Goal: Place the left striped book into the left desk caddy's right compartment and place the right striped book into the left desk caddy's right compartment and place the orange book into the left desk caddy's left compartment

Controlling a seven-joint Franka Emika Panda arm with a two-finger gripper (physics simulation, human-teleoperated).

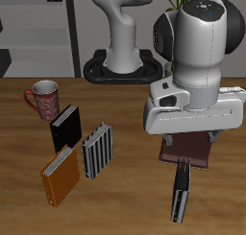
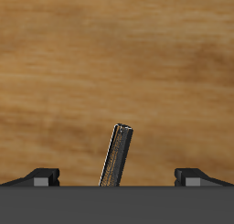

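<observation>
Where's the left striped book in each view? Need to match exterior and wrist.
Exterior: the left striped book is near the table's front edge, just in front of the left desk caddy.
Wrist: thin and edge-on on the table below the fingertips, touching neither.
Shared landmark: the gripper, directly over the book.

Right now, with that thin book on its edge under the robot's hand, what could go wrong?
The left striped book appears to stand upright on its thin edge below the open fingers, and neither finger touches it, so it might tip over before they close. The left desk caddy sits close behind, so a toppling book could knock against its wall.
</observation>
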